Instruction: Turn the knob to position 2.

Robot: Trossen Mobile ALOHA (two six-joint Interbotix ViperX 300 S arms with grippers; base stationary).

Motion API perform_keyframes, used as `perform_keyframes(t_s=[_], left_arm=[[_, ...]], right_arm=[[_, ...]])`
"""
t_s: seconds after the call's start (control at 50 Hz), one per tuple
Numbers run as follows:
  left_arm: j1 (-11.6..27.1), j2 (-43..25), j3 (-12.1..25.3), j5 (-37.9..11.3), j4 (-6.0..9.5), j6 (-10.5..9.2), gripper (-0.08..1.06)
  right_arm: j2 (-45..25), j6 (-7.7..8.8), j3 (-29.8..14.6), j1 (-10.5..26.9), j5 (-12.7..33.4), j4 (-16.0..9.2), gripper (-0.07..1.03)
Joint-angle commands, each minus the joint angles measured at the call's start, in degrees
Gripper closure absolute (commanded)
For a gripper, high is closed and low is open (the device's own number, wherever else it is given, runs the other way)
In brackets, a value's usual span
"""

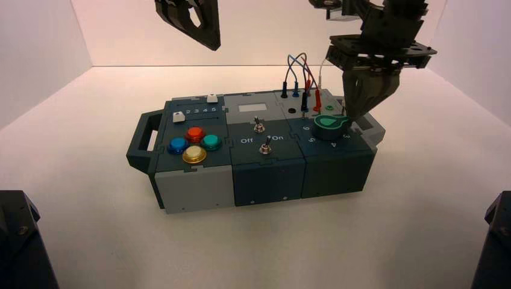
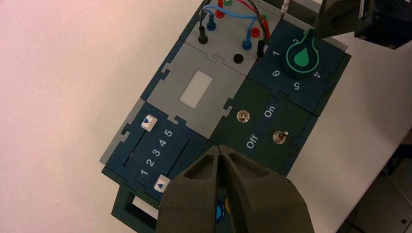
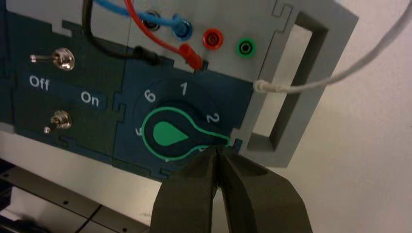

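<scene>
The knob (image 3: 170, 134) is a dark dial with a green teardrop pointer, at the right end of the box (image 1: 265, 174). White digits ring it, and the 2 (image 3: 212, 118) shows plainly. The pointer's tip (image 3: 224, 141) lies just past that 2, on the side away from the 1. My right gripper (image 3: 217, 149) is shut, its closed tips touching the pointer's tip from the side. In the high view the right gripper (image 1: 355, 114) hangs over the knob (image 1: 330, 124). My left gripper (image 2: 219, 148) is shut and parked high above the box's left part (image 1: 193, 24).
Two metal toggle switches (image 3: 62, 58) (image 3: 59, 119) flank the Off/On lettering. Plugged red, blue and black wires (image 1: 298, 78) stand behind the knob, and a white wire (image 3: 340, 73) crosses the grey handle (image 3: 286, 97). Coloured push buttons (image 1: 194, 144) and two sliders (image 2: 149, 123) sit at the left end.
</scene>
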State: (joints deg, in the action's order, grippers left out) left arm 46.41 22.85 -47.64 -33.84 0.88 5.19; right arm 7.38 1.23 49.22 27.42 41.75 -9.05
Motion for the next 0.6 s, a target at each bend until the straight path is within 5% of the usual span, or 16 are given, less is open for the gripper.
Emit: perform_keyframes(t_s=[0.02,0.6], left_arm=[[0.2,0.2,1.3,0.4,-0.09,0.35,1.01],[0.1,0.0,1.3,0.6,-0.09,0.44,1.01]], right_arm=[[-0.4,0.09,-1.1,-0.2,-0.4,-0.2,0.99],[-1.2,0.09,-2.5,-0.1,-0.2,0.1,0.99]])
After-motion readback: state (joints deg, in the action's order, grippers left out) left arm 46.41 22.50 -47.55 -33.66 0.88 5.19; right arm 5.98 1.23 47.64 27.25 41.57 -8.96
